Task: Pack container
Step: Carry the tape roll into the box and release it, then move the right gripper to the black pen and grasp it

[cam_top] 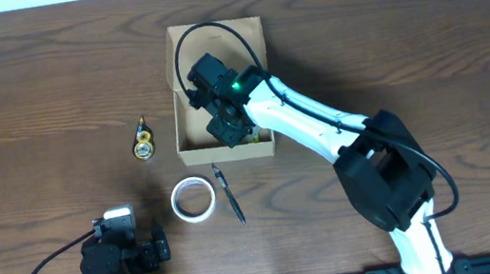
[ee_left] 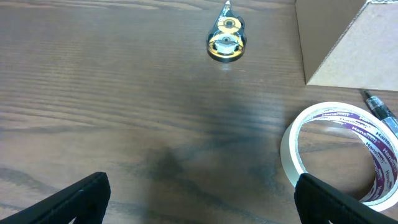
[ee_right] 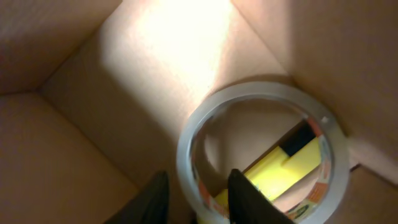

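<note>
The container, a tan cardboard box [cam_top: 228, 149] with its flap lid open at the far side, stands mid-table; its corner also shows in the left wrist view [ee_left: 348, 43]. My right gripper [cam_top: 227, 125] is down inside it. In the right wrist view its fingers [ee_right: 198, 205] straddle the wall of a clear tape roll [ee_right: 261, 90], one finger inside the ring and one outside, partly open. The roll lies in the box's corner over a yellow marker [ee_right: 280, 165]. My left gripper [ee_left: 202, 199] is open and empty at the table's near left [cam_top: 141, 252].
A white tape roll [cam_top: 193, 200] lies on the table in front of the box, also seen at the right of the left wrist view [ee_left: 292, 149]. A dark pen [cam_top: 229, 194] lies beside it. A small yellow tape dispenser [cam_top: 143, 140] lies left of the box.
</note>
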